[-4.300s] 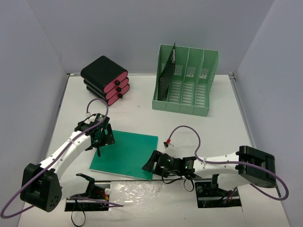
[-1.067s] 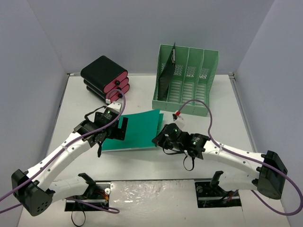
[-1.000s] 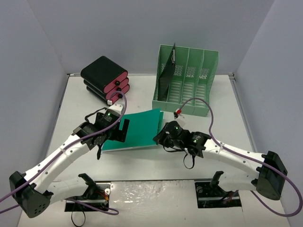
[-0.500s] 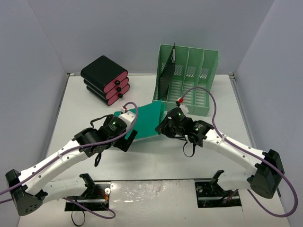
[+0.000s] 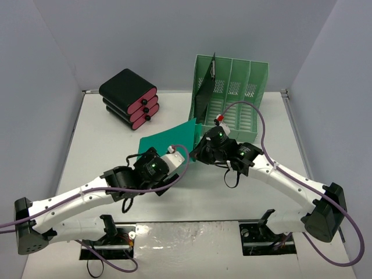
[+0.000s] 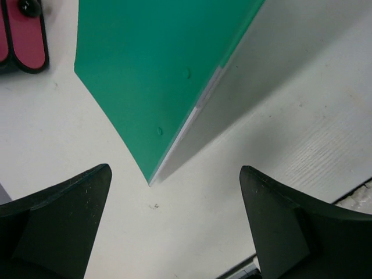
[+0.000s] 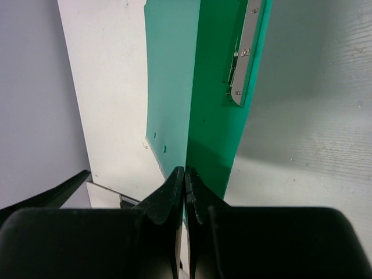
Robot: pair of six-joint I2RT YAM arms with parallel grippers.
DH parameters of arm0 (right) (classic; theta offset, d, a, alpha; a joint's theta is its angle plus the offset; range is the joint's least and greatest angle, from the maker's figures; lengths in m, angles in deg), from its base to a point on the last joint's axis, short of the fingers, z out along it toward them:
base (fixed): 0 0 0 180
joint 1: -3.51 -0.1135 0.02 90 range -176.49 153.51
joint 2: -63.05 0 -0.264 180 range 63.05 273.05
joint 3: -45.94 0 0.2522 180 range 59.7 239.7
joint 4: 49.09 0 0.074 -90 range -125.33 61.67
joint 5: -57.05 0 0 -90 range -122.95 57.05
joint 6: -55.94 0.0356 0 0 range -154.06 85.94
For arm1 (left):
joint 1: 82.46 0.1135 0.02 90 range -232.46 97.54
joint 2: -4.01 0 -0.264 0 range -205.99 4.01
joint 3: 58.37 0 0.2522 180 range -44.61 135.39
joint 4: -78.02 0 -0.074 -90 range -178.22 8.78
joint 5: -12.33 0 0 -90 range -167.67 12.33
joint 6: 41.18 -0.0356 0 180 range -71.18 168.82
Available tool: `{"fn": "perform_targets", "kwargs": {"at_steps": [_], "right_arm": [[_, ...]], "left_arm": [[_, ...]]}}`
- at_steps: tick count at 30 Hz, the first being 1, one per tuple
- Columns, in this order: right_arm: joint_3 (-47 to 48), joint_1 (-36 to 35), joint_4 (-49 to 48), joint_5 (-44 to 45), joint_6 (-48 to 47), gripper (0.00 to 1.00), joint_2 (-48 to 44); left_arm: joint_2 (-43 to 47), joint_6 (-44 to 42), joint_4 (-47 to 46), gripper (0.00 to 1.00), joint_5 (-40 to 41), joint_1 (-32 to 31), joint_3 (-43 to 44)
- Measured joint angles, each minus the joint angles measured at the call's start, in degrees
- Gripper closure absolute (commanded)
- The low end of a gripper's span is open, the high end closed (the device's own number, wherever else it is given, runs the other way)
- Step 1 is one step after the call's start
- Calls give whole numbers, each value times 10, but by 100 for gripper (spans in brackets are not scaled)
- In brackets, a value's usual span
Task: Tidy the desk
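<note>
The right gripper (image 7: 185, 172) pinches the thin green plastic folder (image 5: 174, 138), left gripper (image 6: 174, 170) spread; slotting into the mint-green slotted rack (image 5: 232, 107) remains.

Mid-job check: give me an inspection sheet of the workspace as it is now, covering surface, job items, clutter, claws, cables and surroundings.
Surface: white desk, bare wherever it shows.
Job's things: green folder tilted, its right edge raised; mint-green file rack at the far side with a dark board upright in its leftmost slot; stack of black-and-pink cases at far left.
Clutter: nothing seen.
Claws: right claw shut on the folder's edge; left claw open, the folder's lower corner ahead between its fingers, untouched.
Cables: one purple cable loops above the right arm and another runs along the left arm; no snag seen.
Surroundings: grey walls on three sides.
</note>
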Motion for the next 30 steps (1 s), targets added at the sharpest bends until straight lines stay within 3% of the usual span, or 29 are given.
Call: {"fn": "perform_targets", "kwargs": {"at_steps": [9, 21, 26, 30], "right_arm": [[15, 3, 9, -9, -4, 100, 7], [26, 3, 18, -15, -4, 100, 7], [26, 3, 20, -16, -4, 100, 5], [26, 4, 20, -16, -3, 100, 2]], "left_arm": [[-80, -69, -65, 9, 79, -62, -8], [-87, -122, -221, 13, 199, -66, -91], [-94, -138, -295, 37, 242, -66, -116], [-102, -147, -335, 68, 264, -67, -132]]}}
